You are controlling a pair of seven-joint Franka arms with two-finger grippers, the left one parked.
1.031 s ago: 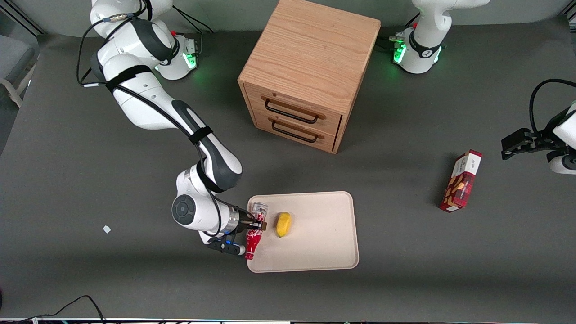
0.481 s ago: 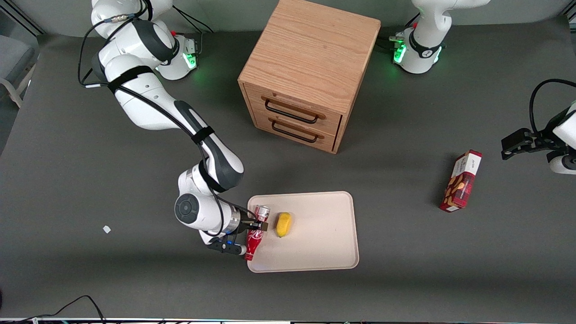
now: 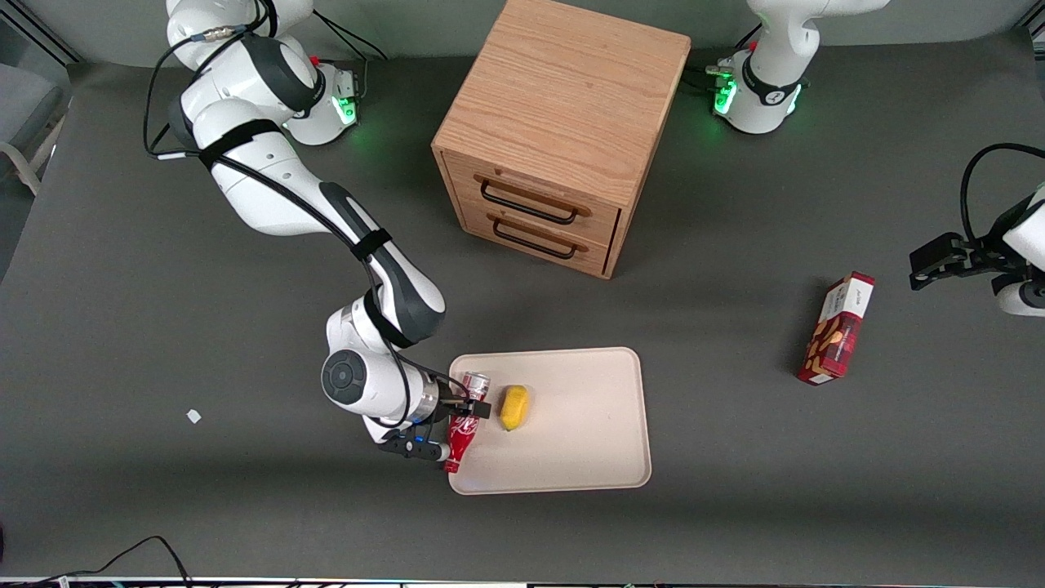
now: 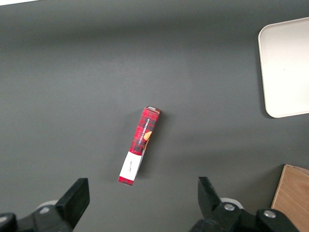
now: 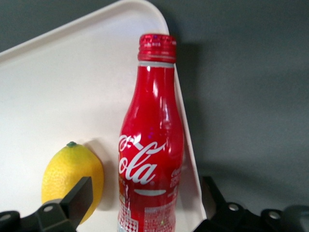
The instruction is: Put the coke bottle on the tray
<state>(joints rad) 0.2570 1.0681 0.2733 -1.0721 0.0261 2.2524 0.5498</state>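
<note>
The coke bottle (image 3: 461, 426) is red with white script. It lies along the beige tray (image 3: 571, 445) at the rim toward the working arm's end, with its silvery base farther from the front camera than its red cap. In the right wrist view the coke bottle (image 5: 152, 145) overlaps the tray's (image 5: 72, 82) raised rim. My right gripper (image 3: 466, 406) straddles the bottle's lower body. The gripper (image 5: 146, 194) is open, and a gap shows between the bottle and each of its fingers (image 5: 77, 198).
A yellow lemon (image 3: 514, 407) sits on the tray beside the bottle, close to one finger. A wooden two-drawer cabinet (image 3: 555, 131) stands farther from the front camera. A red snack box (image 3: 837, 329) lies toward the parked arm's end. A small white scrap (image 3: 193, 416) lies on the table.
The arm has shifted slightly toward the tray and the bottle's base has settled lower onto it. The fingers have spread apart from the bottle.
</note>
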